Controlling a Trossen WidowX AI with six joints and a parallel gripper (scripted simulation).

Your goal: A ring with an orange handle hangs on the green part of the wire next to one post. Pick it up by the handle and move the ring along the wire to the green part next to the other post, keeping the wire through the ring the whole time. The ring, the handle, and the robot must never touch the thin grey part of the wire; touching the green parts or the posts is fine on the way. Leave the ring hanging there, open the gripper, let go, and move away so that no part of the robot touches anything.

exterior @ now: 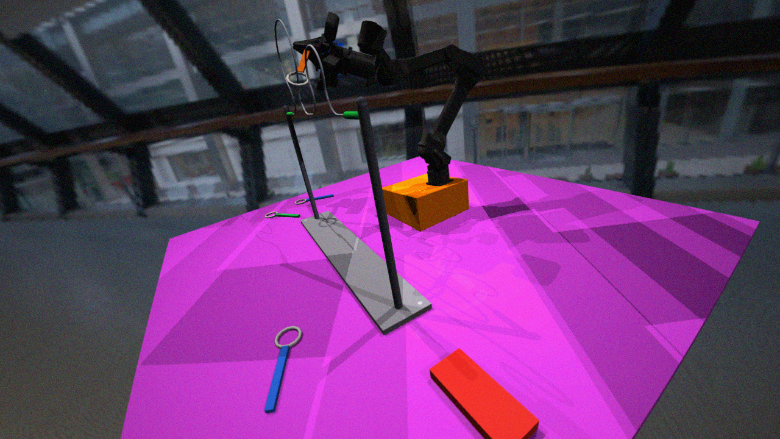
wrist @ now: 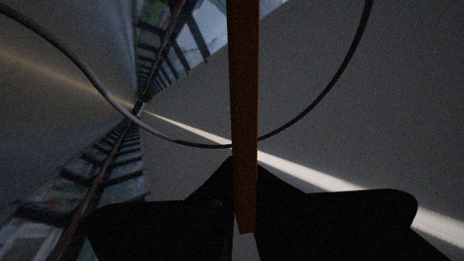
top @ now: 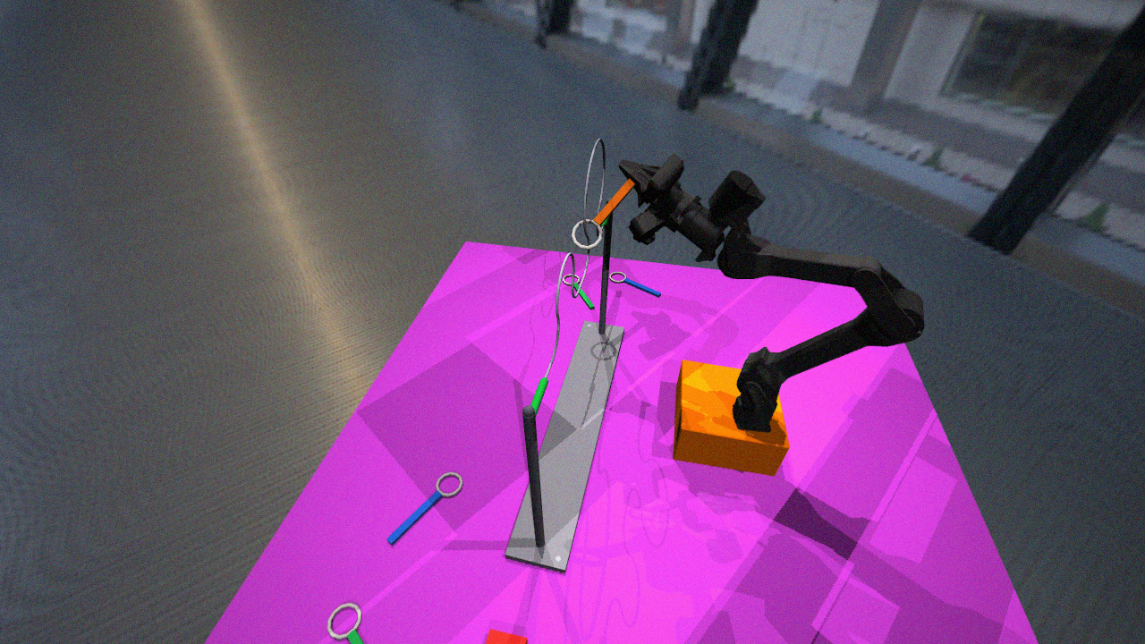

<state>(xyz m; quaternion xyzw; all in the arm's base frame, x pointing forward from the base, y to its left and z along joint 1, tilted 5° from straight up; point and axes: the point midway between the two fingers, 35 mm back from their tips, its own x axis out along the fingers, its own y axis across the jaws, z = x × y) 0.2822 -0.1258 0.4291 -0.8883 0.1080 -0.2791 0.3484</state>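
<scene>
My gripper (top: 632, 177) (exterior: 306, 49) (wrist: 237, 161) is shut on the orange handle (top: 614, 201) (exterior: 303, 61) (wrist: 244, 90). The pale ring (top: 587, 247) (exterior: 297, 84) hangs tilted below the handle, around the grey wire (top: 556, 312) (exterior: 325, 87) (wrist: 81, 67) beneath the top of its tall loop. Whether ring and wire touch is too small to tell. The ring is outside the wrist view, where wire crosses behind the handle. One green part (top: 540, 394) (exterior: 350, 114) adjoins the near post (top: 534, 480) (exterior: 379, 207); the other (exterior: 289, 113) adjoins the far post (top: 605, 280) (exterior: 301, 163).
The posts stand on a grey base (top: 564, 464) (exterior: 362, 278). My arm stands on an orange block (top: 720, 448) (exterior: 442, 204). Blue-handled (top: 413, 519) (exterior: 276, 376) and green-handled (top: 584, 296) (exterior: 286, 214) rings lie on the magenta table, with a red block (top: 505, 638) (exterior: 482, 396) at the front.
</scene>
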